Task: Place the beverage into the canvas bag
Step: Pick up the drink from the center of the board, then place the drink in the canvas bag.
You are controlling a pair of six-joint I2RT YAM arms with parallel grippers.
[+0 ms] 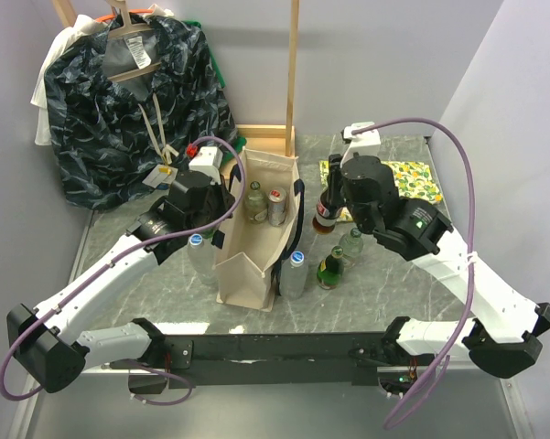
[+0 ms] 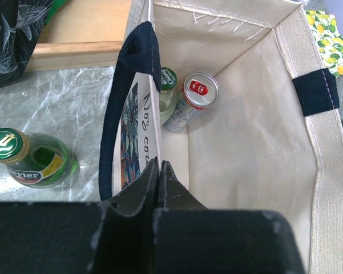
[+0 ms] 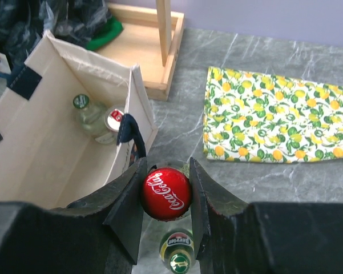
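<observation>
We see right claw point(image 3: 166, 191) gripping cola bottle point(image 3: 166, 195) by red cap, just beside bag point(image 1: 242, 247), not yet over it. Left claw point(image 2: 158, 171) closed, pinching bag's side wall. Can point(image 2: 200, 91), clear bottle point(image 2: 168, 80) already inside; green bottle point(image 1: 329, 268), others left on table point(image 1: 165, 293).

Top external camera looks down on the whole scene from the near side. Left wrist camera peers closely into the canvas bag point(image 2: 245, 148); right wrist camera, just above a Coca-Cola bottle point(image 3: 166, 193), shares that bag's interior from the right.

Cola bottle point(image 3: 166, 193) — body hidden beneath cap in right wrist view only, canvas bag point(image 2: 251, 148) lettering partly hidden
</observation>
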